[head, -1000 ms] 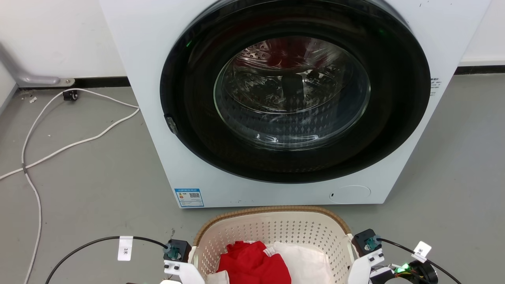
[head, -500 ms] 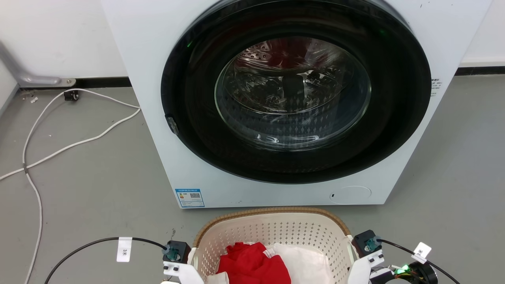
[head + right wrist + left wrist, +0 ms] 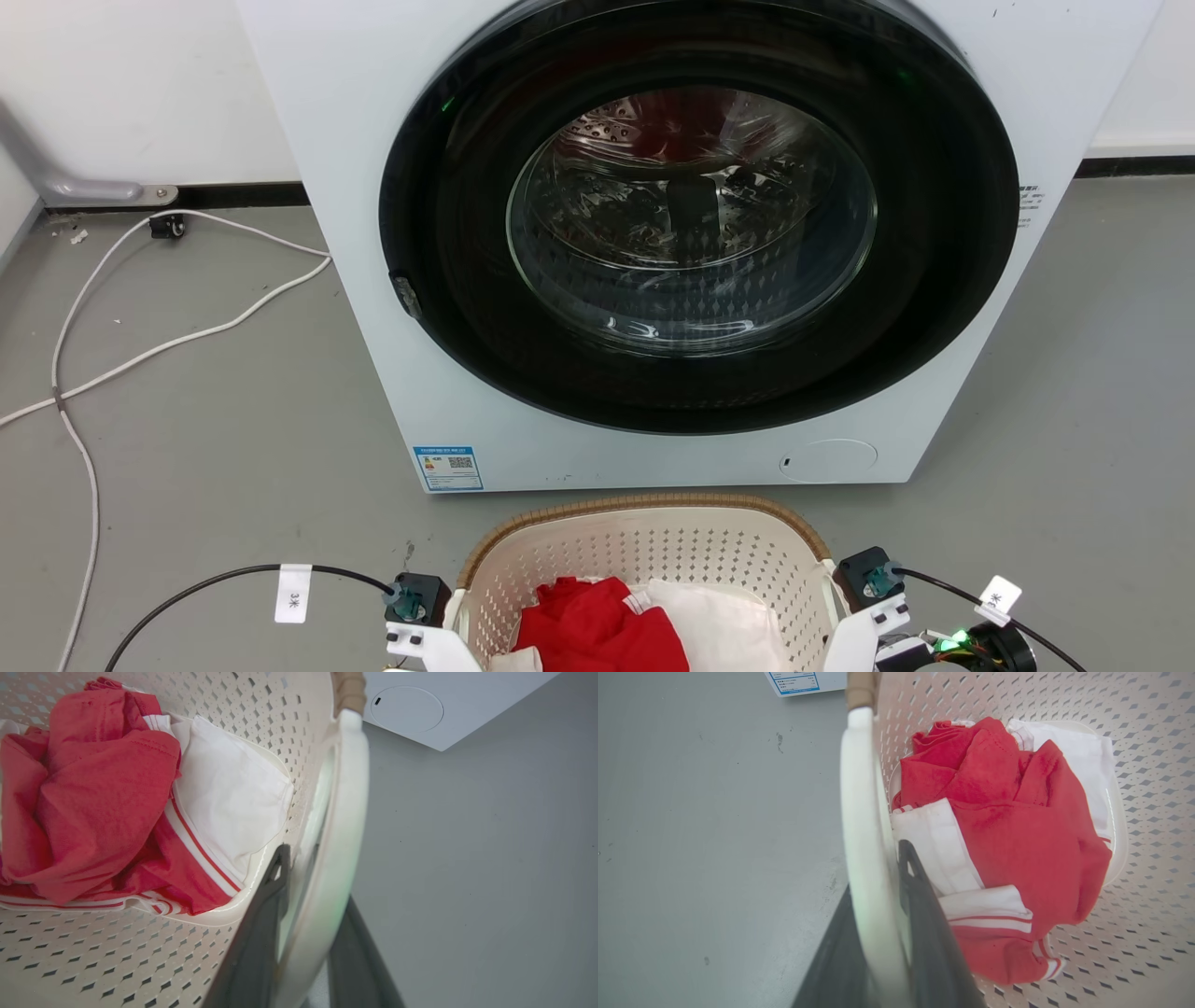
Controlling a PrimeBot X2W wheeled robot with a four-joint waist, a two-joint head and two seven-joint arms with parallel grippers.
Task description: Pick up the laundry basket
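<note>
Cream perforated plastic laundry basket (image 3: 653, 551), rounded-rectangular

You have bright, even, diffuse light in every view, and the shadows on the grey floor (image 3: 233, 420) are soft and faint. The glass of the washing machine door (image 3: 691, 219) carries small white glints and a green speck. In both wrist views the white handle (image 3: 864, 812) and the dark jaws near the lens are blurred, with a pale green cast on the handle. The wall of the laundry basket (image 3: 117, 961) bows toward the edges.

Left cable tag (image 3: 291, 594) reads "3米". Right cable tag (image 3: 996, 595) reads "米". Blue sticker (image 3: 448, 467) on washer (image 3: 355, 187): QR code, print illegible.
</note>
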